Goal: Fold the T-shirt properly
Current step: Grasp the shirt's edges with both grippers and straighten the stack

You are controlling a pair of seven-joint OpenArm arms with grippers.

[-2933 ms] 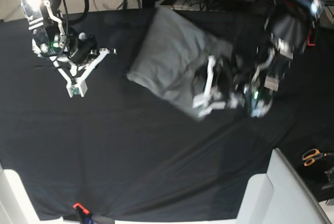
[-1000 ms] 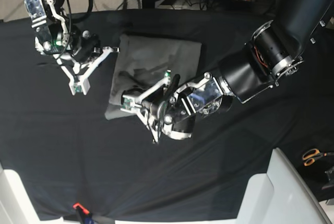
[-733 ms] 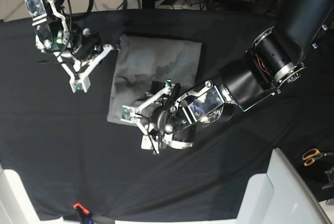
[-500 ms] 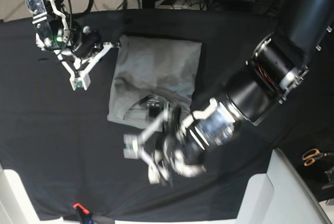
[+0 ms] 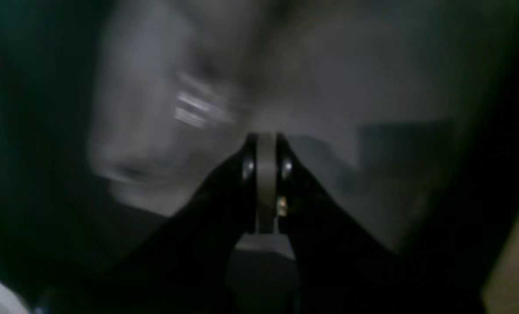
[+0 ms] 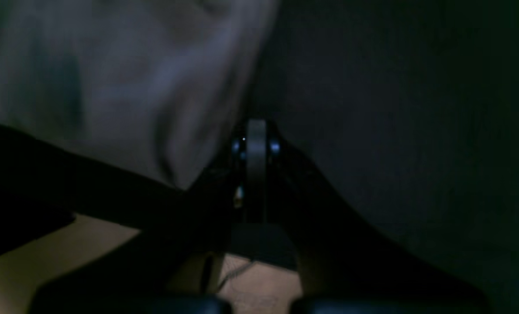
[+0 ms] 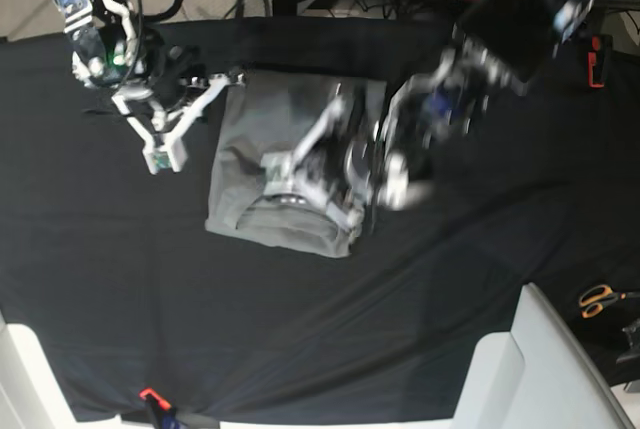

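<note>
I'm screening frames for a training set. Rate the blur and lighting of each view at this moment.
Base view: evenly lit, the left gripper and its arm motion-smeared over the T-shirt, the right gripper slightly blurred. Left wrist view: dark, the shirt streaked, only the shut fingers crisp. Right wrist view: very dim, soft grey cloth upper left, black beyond.

Right arm (image 7: 100, 19) at ten o'clock: silvery links, black joints and cables, a green light; its claw (image 7: 165, 154) has white struts; left arm (image 7: 500, 19) at one o'clock: bulky black shell, blurred white claw (image 7: 300, 184).
</note>
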